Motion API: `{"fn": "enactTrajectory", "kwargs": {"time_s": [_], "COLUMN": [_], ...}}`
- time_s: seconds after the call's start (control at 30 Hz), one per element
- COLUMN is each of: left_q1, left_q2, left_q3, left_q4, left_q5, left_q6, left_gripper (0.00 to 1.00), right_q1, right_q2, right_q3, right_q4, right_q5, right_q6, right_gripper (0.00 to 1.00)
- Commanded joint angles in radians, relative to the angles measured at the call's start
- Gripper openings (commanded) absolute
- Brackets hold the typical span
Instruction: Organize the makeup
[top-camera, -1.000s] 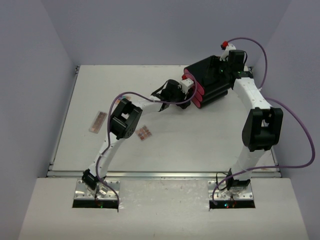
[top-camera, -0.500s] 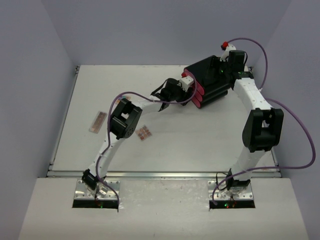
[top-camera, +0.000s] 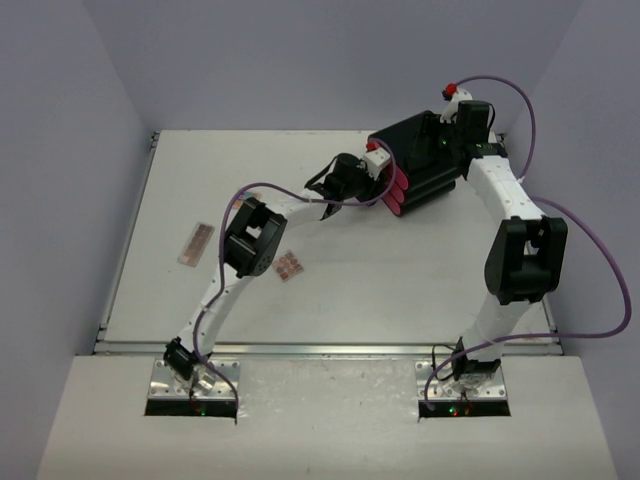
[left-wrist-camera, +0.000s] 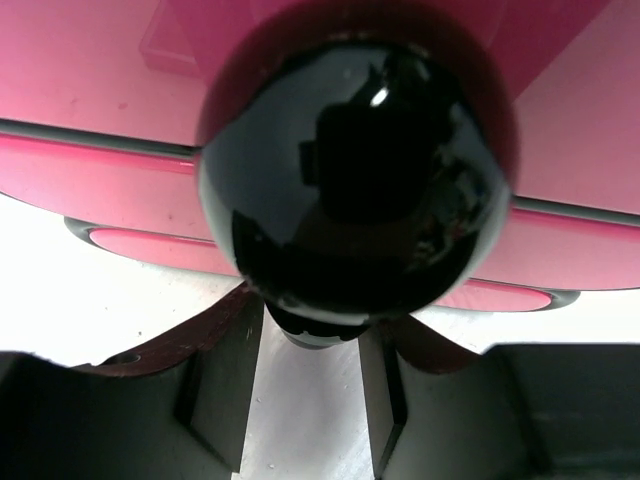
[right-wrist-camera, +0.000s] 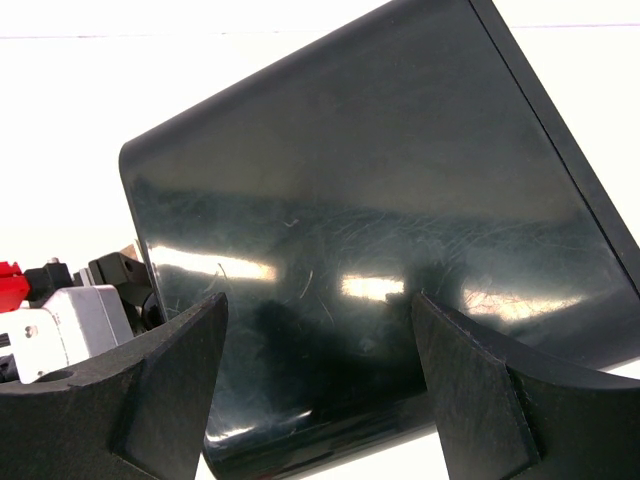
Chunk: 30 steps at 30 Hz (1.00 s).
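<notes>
Two tan-pink palettes of makeup lie on the white table: a longer one (top-camera: 197, 243) at the left and a smaller one (top-camera: 290, 266) beside my left arm's elbow. My left gripper (top-camera: 383, 170) is at the front of the black box (top-camera: 425, 165), against its pink drawers (top-camera: 398, 188). In the left wrist view a glossy black round knob (left-wrist-camera: 350, 170) on a pink drawer (left-wrist-camera: 100, 70) fills the frame. My left gripper (left-wrist-camera: 312, 335) has its fingers (left-wrist-camera: 225, 380) still part open about the knob's neck. My right gripper (top-camera: 447, 132) (right-wrist-camera: 320, 310) stands open over the box's black top (right-wrist-camera: 370, 180).
The box sits at the table's far right, turned at an angle. Grey walls close in the table on the left, back and right. A purple cable (top-camera: 300, 192) loops over the left arm, another (top-camera: 590, 250) hangs off the right arm. The table's metal front edge (top-camera: 330, 348) runs before the bases.
My left gripper has shifted slightly farther toward the box, and its fingers have narrowed round the drawer knob. The right arm and both palettes have stayed put.
</notes>
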Motion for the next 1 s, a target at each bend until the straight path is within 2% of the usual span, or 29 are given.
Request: {"fn": "enactTrajectory", "kwargs": {"time_s": [0.0, 0.13, 0.2, 0.5, 0.6, 0.97], "left_q1": [0.011, 0.012, 0.013, 0.013, 0.017, 0.065], "left_q2": [0.001, -0.01, -0.004, -0.007, -0.035, -0.239], "left_q3": [0.034, 0.016, 0.026, 0.034, 0.002, -0.279], "left_q4": [0.014, 0.008, 0.003, -0.063, -0.092, -0.116], "left_q5": [0.003, 0.006, 0.007, 0.012, 0.012, -0.004], "left_q6": [0.012, 0.016, 0.018, 0.014, 0.017, 0.098], "left_gripper": [0.4, 0.4, 0.36, 0.0, 0.0, 0.0], "right_q1": [-0.004, -0.003, -0.004, -0.004, -0.004, -0.004], "right_q2": [0.016, 0.013, 0.011, 0.004, 0.007, 0.015], "right_q3": [-0.028, -0.029, -0.029, -0.038, -0.032, -0.019], "right_q4": [-0.149, -0.149, -0.149, -0.148, -0.147, -0.152], "right_q5": [0.019, 0.021, 0.021, 0.028, 0.025, 0.024], "right_q6": [0.017, 0.014, 0.014, 0.011, 0.013, 0.014], "right_gripper": [0.76, 0.76, 0.76, 0.76, 0.76, 0.77]}}
